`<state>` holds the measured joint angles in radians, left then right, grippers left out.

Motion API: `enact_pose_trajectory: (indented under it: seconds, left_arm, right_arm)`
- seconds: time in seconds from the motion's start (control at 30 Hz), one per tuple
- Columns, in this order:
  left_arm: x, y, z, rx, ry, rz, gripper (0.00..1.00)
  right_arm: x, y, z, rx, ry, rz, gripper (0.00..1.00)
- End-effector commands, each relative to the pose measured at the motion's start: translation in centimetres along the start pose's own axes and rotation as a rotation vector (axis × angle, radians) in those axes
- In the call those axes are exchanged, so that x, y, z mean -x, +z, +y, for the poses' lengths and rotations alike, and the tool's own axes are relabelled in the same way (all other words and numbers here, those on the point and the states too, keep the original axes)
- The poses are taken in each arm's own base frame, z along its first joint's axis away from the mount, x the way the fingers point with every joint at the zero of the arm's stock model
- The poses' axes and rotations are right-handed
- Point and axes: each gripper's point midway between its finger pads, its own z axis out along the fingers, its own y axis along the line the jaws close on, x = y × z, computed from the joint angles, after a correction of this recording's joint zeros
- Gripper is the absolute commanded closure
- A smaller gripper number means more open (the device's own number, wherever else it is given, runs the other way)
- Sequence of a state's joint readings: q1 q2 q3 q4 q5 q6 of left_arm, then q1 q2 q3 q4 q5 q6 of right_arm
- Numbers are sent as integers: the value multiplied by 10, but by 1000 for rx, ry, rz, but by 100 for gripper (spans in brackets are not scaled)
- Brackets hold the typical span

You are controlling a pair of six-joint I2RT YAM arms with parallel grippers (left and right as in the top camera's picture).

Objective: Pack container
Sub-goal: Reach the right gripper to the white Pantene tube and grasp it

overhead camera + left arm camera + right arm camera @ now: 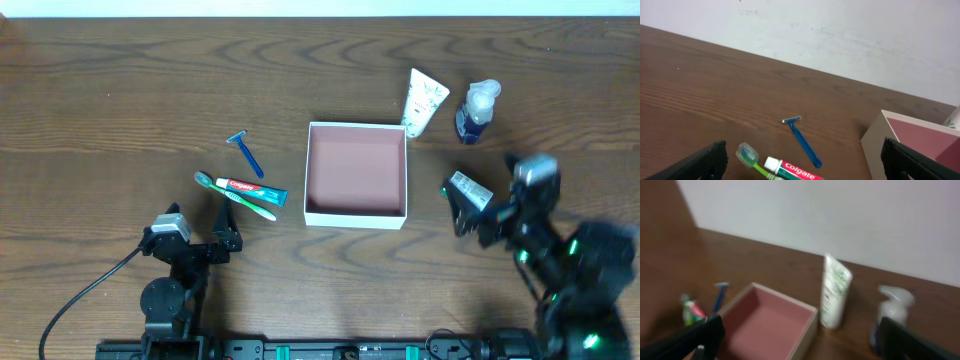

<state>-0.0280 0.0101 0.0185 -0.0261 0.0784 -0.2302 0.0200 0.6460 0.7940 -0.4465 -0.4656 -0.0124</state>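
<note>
1. The container, a shallow square white box, sits at the centre of the overhead frame on the brown table. Its reddish-brown floor is in full view.
2. A white tube lies just beside the container's upper right corner, and a spray bottle stands to the right of the tube.
3. A blue razor lies left of the container. Below the razor, a toothpaste tube and a green toothbrush lie together.
4. A small carton lies right of the container, well below the raised right gripper.
5. The right gripper appears at the lower right, blurred in the overhead view. The right wrist view shows its fingers spread wide with nothing between them.
6. The left gripper appears at the lower left, below the toothbrush. Its fingers are also spread wide and hold nothing. The razor, toothbrush and toothpaste tube lie ahead of it in the left wrist view.
</note>
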Motion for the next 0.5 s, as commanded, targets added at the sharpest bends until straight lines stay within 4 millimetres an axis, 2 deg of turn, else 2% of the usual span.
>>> enact_pose_trajectory:
  seconds: [0.0, 0.1, 0.23, 0.33, 0.47]
  left_arm:
    - [-15, 1, 3, 2, 14, 47, 2]
    - [-15, 1, 3, 2, 14, 47, 2]
    - [-15, 1, 3, 2, 14, 47, 2]
    - [-15, 1, 3, 2, 14, 47, 2]
    - [-15, 1, 3, 2, 14, 47, 2]
  right_arm:
    - [32, 18, 16, 136, 44, 102, 1]
    - [51, 37, 15, 199, 58, 239, 1]
    - [67, 65, 6, 229, 93, 299, 1]
    - [61, 88, -10, 216, 75, 320, 1]
    - [39, 113, -29, 197, -36, 374, 8]
